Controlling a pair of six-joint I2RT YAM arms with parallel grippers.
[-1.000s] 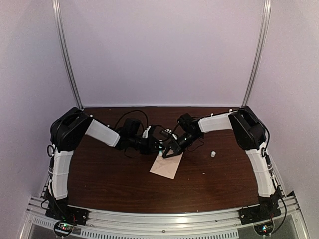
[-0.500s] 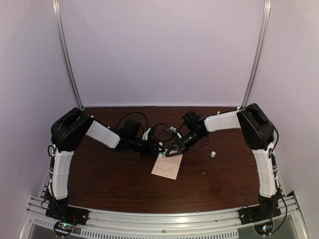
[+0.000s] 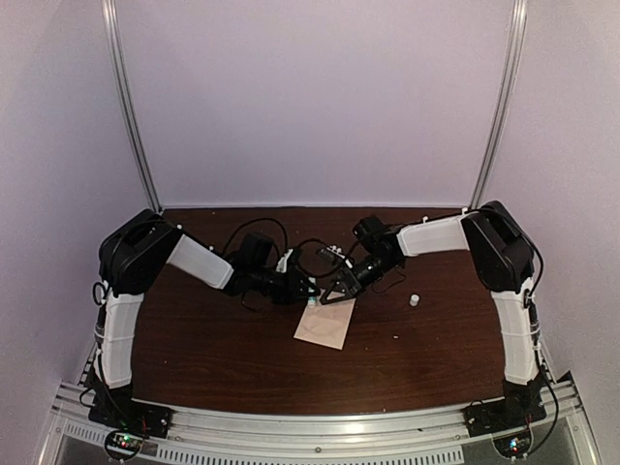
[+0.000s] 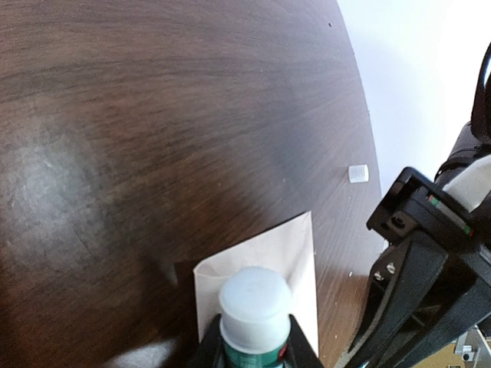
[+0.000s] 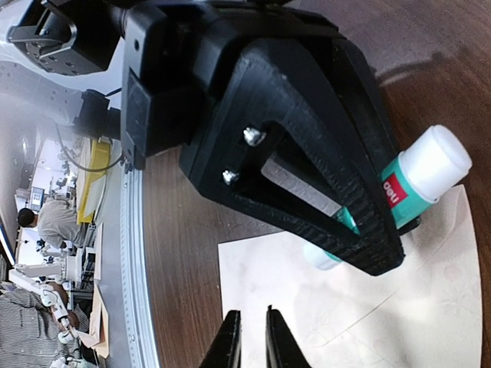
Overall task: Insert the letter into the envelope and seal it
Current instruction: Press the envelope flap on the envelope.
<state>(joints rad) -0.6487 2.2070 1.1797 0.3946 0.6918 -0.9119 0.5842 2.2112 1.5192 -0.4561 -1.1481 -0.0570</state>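
Evidently the sealing stage had arrived, because the only paper in view was the cream-tan rectangular paper envelope [image 3: 325,326], lying flat near the middle of the dark brown wooden worktop [image 3: 213,339]. The pale cream letter showed nowhere on its own, so it was probably already inside. Over the last second the right arm had swung its elbow outward, towards its own side of the worktop. The right gripper [image 5: 253,314] stayed low over the envelope's far end, and the envelope itself had shifted only slightly. The left arm had hardly moved. The left gripper [image 4: 255,351] was clenched on a teal glue stick with a white end [image 5: 406,180], held just above the envelope's far edge. The right fingers [image 5: 230,341] were drawn almost together, with only a sliver of gap and nothing between them. A small white cap-like piece [image 3: 414,300] sat well apart, on the right arm's side. Faint diagonal seams showed on the paper in the right wrist view, but whether the flap lay folded shut could not be told. The right arm's shift looked like settling in to steady the envelope, so that glue could be laid along the flap line next.
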